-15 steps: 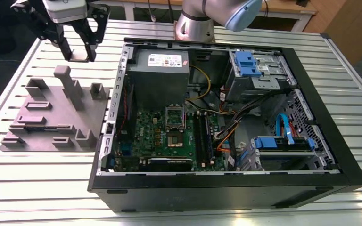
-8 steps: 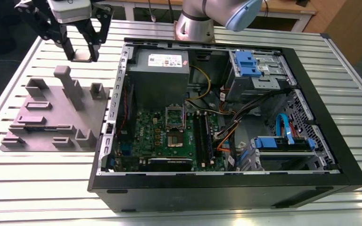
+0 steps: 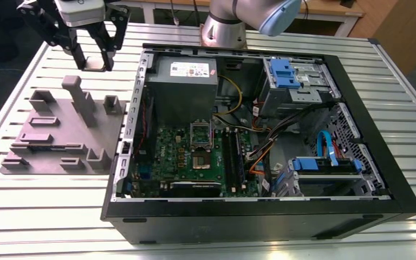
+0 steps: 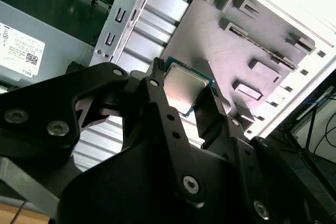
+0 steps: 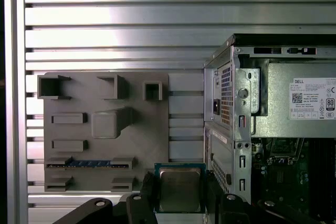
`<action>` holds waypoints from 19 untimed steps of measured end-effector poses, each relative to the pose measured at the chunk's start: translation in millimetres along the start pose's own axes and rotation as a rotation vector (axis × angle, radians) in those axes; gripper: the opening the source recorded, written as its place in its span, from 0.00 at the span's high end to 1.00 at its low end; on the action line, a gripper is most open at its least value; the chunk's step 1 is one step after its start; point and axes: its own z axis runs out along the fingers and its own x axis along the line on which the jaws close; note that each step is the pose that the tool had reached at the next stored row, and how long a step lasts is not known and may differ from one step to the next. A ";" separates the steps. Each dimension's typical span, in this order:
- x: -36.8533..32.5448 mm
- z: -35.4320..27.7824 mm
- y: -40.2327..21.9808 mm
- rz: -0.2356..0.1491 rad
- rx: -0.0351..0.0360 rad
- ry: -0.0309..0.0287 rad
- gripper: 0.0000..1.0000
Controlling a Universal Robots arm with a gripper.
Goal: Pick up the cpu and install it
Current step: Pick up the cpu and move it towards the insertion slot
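The jaws are closed on the cpu [image 5: 179, 190], pinching it by two opposite edges, its silvery metal top turned towards the first wrist camera. In the exterior view they hang outside the computer case [image 3: 266, 219], beyond its wall on the exterior view's left. They are above the grey fixture block [image 3: 63, 138], which lies on the worktop [image 3: 41, 216] just beside the case. The socket [image 3: 202, 158] sits mid-motherboard [image 3: 168, 157] inside the case, well apart from the chip.

The hold looks thin, being edges only, so I judge a knock against the case wall or the loose cables [image 3: 262, 149] inside the case could twist the chip or shake it loose. If it met the socket tilted or turned the wrong way, pressing could bend the contacts.
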 end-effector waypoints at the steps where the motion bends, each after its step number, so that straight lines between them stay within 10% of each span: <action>1: 0.0 0.0 0.0 0.000 0.0000 0.0000 0.53; 19: -23.9 0.0 0.6 0.000 0.0000 0.0000 0.53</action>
